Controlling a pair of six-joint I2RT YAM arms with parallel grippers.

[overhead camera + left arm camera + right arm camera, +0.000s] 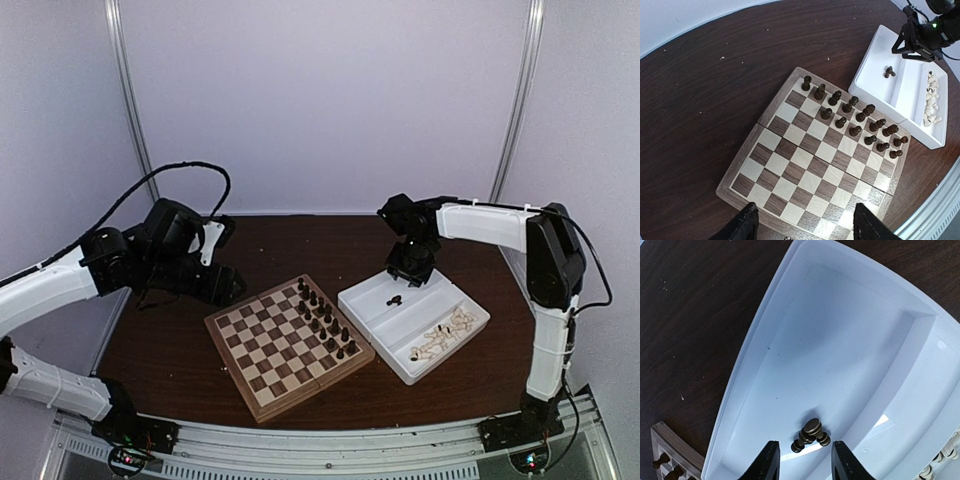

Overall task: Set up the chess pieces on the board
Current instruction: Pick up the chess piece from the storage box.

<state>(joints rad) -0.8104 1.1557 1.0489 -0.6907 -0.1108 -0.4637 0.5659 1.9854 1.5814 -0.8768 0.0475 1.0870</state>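
Half apart, hovering the right gripper (805, 454) over clumped chess pieces (811, 433) in the tray (757, 347), risking pinching several together; poising the left gripper (802, 221) wide above the board (790, 166).

Glossy plastic tray (840, 340), matt wooden board (790, 172), dark wooden chess pieces (841, 121), woodgrain table (705, 100)

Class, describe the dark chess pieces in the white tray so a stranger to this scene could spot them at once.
Right of the chessboard sits a white two-compartment tray. In its compartment nearer the board, otherwise bare, lies a small clump of dark pieces. Unlike the cream pieces next door, they are dark; unlike the standing dark pieces on the board, they are off it.
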